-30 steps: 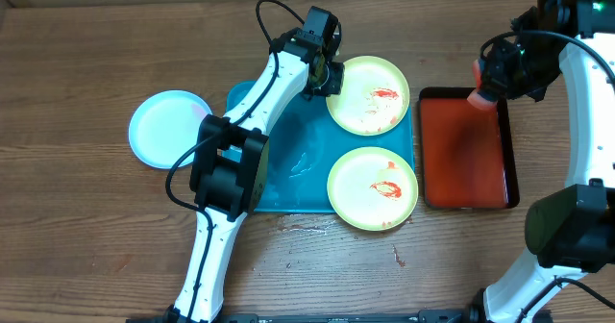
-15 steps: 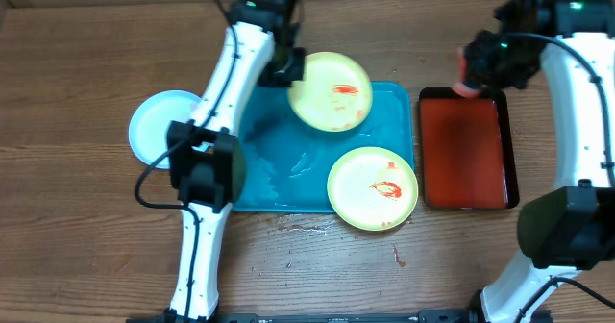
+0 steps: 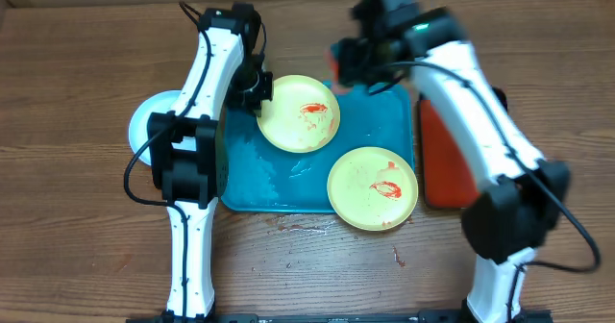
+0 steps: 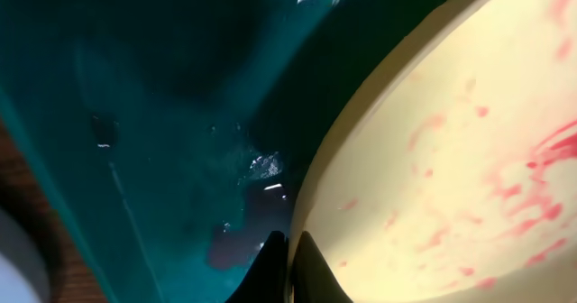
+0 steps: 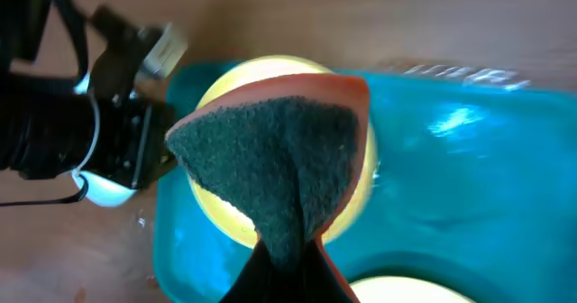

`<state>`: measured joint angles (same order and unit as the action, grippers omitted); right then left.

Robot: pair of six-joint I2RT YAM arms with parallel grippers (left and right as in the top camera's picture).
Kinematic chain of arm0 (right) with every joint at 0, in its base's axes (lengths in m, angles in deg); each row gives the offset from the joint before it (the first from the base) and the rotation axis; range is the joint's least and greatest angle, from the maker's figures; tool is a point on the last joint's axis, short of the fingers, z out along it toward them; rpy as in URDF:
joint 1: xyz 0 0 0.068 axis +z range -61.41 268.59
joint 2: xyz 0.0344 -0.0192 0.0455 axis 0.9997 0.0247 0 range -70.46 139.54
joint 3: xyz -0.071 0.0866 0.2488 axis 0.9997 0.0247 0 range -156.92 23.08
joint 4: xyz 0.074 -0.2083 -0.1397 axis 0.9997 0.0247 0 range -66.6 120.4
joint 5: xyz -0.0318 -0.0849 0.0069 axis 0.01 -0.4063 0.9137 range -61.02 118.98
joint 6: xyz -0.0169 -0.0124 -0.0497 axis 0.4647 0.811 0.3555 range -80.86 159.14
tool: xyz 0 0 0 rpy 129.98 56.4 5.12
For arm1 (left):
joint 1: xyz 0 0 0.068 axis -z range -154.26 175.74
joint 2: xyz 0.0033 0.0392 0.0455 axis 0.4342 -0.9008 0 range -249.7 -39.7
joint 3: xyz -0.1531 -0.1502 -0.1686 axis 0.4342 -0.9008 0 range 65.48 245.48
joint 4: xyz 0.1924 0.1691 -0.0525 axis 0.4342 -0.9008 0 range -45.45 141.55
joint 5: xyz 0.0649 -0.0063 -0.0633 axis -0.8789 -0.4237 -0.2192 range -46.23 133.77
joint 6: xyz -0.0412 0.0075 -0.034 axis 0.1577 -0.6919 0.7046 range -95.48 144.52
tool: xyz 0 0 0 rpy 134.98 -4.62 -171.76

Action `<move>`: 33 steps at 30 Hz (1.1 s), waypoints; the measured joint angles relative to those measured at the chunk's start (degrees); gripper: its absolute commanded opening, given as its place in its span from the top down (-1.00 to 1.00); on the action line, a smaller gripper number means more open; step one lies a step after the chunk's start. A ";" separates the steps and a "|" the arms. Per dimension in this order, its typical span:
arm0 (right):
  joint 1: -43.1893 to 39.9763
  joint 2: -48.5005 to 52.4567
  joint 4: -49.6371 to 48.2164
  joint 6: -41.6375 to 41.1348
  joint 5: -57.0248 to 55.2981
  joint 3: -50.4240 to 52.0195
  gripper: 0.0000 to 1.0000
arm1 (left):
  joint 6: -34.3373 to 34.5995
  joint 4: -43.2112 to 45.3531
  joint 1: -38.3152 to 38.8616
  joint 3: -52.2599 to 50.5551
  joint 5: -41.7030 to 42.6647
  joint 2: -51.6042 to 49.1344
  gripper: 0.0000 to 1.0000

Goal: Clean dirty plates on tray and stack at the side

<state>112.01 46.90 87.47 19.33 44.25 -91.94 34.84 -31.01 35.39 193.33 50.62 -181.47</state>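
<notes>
At the far-left corner of the teal tray, the left gripper is pinched tight on the rim of the upper plate. This plate is pale yellow-green and streaked with red sauce, and its edge reaches past the tray's far rim. The right gripper is clamped on a sponge, whose dark green scouring face is backed with orange. From the wrist the sponge covers much of that plate, but whether it touches cannot be told. A second plate, also yellow-green and smeared, lies at the tray's near-right corner. A blue-white plate sits on the wooden table left of the tray, and a red tray lies to the right.
</notes>
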 measured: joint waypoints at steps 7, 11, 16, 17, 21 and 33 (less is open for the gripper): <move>4.09 7.52 -0.09 -2.71 -0.44 0.02 0.92 | -0.09 1.44 -0.04 -5.95 0.61 0.17 0.91; 4.26 8.90 -1.01 -3.54 -1.25 0.02 0.92 | -0.26 1.77 -0.04 -7.43 0.79 0.92 0.91; 4.26 11.96 -2.08 -4.00 -1.75 0.02 0.92 | -1.11 2.69 -0.04 -9.86 0.85 2.60 0.91; 4.26 12.83 -2.29 -4.02 -1.79 0.02 0.92 | -1.40 2.93 -0.04 -10.23 0.83 3.02 0.91; 4.26 17.66 -3.58 -4.15 -2.25 0.02 0.92 | -2.01 3.15 -0.04 -10.51 0.83 4.39 0.91; 4.61 20.85 -4.00 -4.17 -2.89 -0.22 0.92 | -2.64 10.91 -0.33 -18.51 1.53 7.15 0.91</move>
<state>116.62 67.75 83.47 15.15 41.36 -92.16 32.20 -20.10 35.06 174.82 52.15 -174.32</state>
